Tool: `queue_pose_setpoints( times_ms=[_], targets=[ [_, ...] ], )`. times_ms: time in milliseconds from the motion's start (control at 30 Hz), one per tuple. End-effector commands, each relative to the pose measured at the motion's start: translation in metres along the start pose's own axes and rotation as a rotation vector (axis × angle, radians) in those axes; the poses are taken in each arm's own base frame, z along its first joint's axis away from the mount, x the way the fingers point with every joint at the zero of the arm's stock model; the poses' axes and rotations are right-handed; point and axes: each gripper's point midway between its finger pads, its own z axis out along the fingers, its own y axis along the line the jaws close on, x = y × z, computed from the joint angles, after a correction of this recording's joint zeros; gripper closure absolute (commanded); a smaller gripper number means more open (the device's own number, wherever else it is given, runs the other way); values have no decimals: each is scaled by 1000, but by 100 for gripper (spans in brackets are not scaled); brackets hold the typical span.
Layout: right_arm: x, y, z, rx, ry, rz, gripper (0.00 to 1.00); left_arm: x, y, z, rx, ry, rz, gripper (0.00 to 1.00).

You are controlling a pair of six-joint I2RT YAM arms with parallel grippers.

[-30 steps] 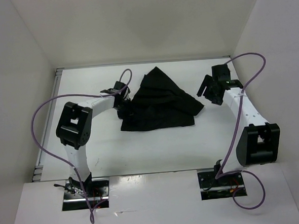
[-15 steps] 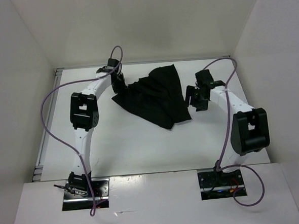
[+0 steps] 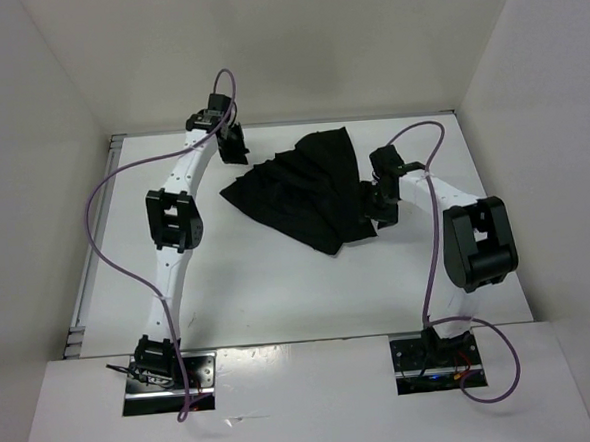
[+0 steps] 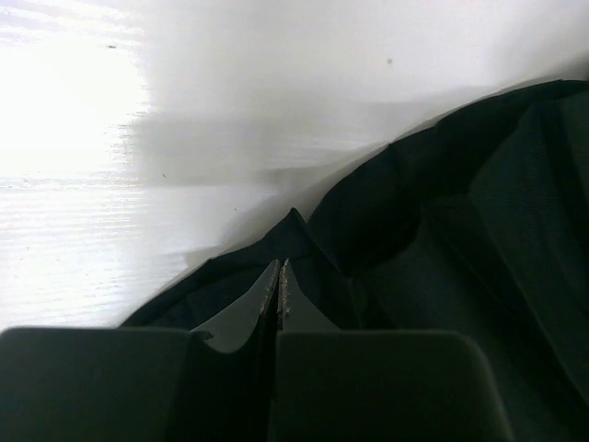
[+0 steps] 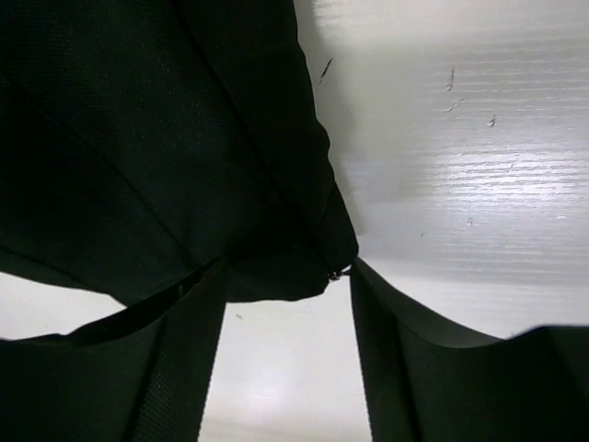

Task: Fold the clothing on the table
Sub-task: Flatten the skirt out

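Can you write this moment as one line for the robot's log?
left gripper: shut, empty, just above edge of soft black fabric garment | right gripper: open, astride garment corner | garment: crumpled on plain white table

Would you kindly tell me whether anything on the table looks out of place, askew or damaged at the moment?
The clothing lies askew on the table: a crumpled, irregular heap with deep creases and corners pointing different ways, not spread flat. Nothing looks torn or spilled.
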Motion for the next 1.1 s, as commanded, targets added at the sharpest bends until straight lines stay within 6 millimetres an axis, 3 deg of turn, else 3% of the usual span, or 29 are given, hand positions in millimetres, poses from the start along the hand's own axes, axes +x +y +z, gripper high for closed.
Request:
queue_pose_setpoints(
  times_ms=[0,300,367,400,433,467,500,533,567,600,667,700,733,767,800,867,900,933,1000,1033,1067],
  targets=[
    [-15,-2,3,33,-62,-5,41,3,-4,-7,-3,21,25,100],
    [3,-5,41,20,46,-2,53,13,-8,-12,-24,47,69,98],
    [3,2,42,-20,62,-1,69,11,-15,-19,-15,39,101,97],
    [3,4,40,-30,66,-11,82,7,-20,-35,0,27,121,94],
    [-3,8,31,-41,38,-14,100,5,-21,-44,2,23,132,92],
    [-10,9,21,-45,2,-18,100,10,-21,-48,5,42,141,90],
    [-23,16,-2,-72,-68,-25,100,5,-35,-75,33,12,164,88],
    [-30,19,-24,-83,-125,-29,100,6,-36,-98,37,3,185,82],
    [-28,18,-25,-78,-114,-28,100,6,-41,-98,46,-6,203,79],
    [-36,23,-45,-96,-160,-33,100,14,-48,-118,63,-8,213,77],
    [-42,25,-64,-97,-190,-34,100,28,-51,-136,60,1,254,72],
    [-38,24,-73,-92,-179,-33,100,31,-59,-164,80,-30,281,70],
    [-42,27,-94,-104,-213,-45,100,58,-68,-175,124,0,315,66],
    [-43,28,-102,-109,-225,-46,100,74,-70,-181,146,23,336,64],
    [-46,35,-114,-130,-244,-58,100,106,-61,-188,150,83,340,62],
    [-46,41,-131,-162,-254,-74,100,143,-63,-191,201,139,358,60],
    [-49,55,-140,-214,-265,-95,100,154,-61,-203,224,138,340,60],
    [-44,68,-146,-246,-255,-121,100,189,-47,-189,221,214,323,60],
    [-43,88,-137,-282,-215,-158,100,213,-43,-194,262,239,273,60],
    [-35,108,-132,-305,-192,-193,100,219,-42,-191,274,234,259,60],
    [-32,120,-125,-314,-178,-218,100,239,-31,-185,262,277,238,60]
  ],
)
